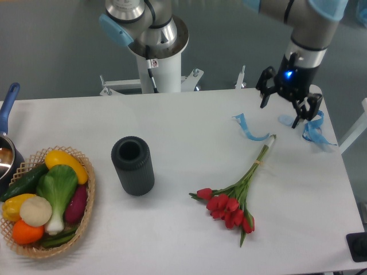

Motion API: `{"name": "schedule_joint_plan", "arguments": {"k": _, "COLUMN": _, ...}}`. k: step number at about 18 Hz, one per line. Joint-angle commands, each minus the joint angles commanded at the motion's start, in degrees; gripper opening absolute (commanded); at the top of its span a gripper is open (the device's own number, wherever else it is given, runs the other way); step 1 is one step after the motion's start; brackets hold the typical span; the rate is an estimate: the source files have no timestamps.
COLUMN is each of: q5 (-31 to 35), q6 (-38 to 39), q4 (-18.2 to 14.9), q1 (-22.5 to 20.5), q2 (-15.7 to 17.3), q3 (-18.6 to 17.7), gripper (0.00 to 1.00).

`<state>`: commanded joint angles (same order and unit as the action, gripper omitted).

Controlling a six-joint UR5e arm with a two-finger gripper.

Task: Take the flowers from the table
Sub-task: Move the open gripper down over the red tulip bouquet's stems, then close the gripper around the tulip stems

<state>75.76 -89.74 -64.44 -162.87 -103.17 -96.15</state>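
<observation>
Flowers (232, 207): red tulip heads nearest the camera, lying flat on the bench (189, 240); green stems run up toward the tool, their bound tips ending just short of it, down and to the side of its fingers
Tool (285, 108): fingers spread wide, holding nothing; hangs above the far edge of the bench, apart from the flowers
Ribbon pieces (312, 130): blue; one just beside the tool, another (248, 129) near the stem tips
Cylinder (133, 165): dark, upright, open top; well away from the tool
Basket (34, 250): wicker, filled with vegetables; farthest from the tool
Pot (7, 150): blue handle, beside the basket
</observation>
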Motion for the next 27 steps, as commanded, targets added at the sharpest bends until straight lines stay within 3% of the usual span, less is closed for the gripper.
{"name": "schedule_joint_plan", "arguments": {"k": 3, "q5": 0.0, "q6": 1.2, "q4": 4.9, "q1": 1.4, "q2": -2.9, "q3": -1.7, "gripper": 1.00}}
{"name": "schedule_joint_plan", "arguments": {"k": 5, "q5": 0.0, "q6": 2.7, "q4": 6.2, "q1": 3.0, "q2": -4.8, "q3": -1.6, "gripper": 1.00}}
{"name": "schedule_joint_plan", "arguments": {"k": 8, "q5": -0.1, "q6": 4.6, "q4": 6.6, "q1": 4.7, "q2": -8.2, "q3": -0.7, "gripper": 1.00}}
{"name": "schedule_joint_plan", "arguments": {"k": 14, "q5": 0.0, "q6": 4.7, "q4": 7.9, "q1": 5.1, "q2": -11.8, "q3": -1.1, "gripper": 1.00}}
{"name": "schedule_joint_plan", "arguments": {"k": 21, "q5": 0.3, "q6": 6.8, "q4": 8.7, "q1": 5.3, "q2": -14.9, "q3": 0.1, "gripper": 1.00}}
{"name": "schedule_joint_plan", "arguments": {"k": 24, "q5": 2.9, "q6": 7.6, "q4": 12.2, "q1": 5.8, "q2": -16.3, "q3": 0.0, "gripper": 1.00}}
{"name": "schedule_joint_plan", "arguments": {"k": 27, "q5": 3.7, "q6": 8.2, "q4": 12.5, "q1": 6.4, "q2": -16.6, "q3": -0.4, "gripper": 1.00}}
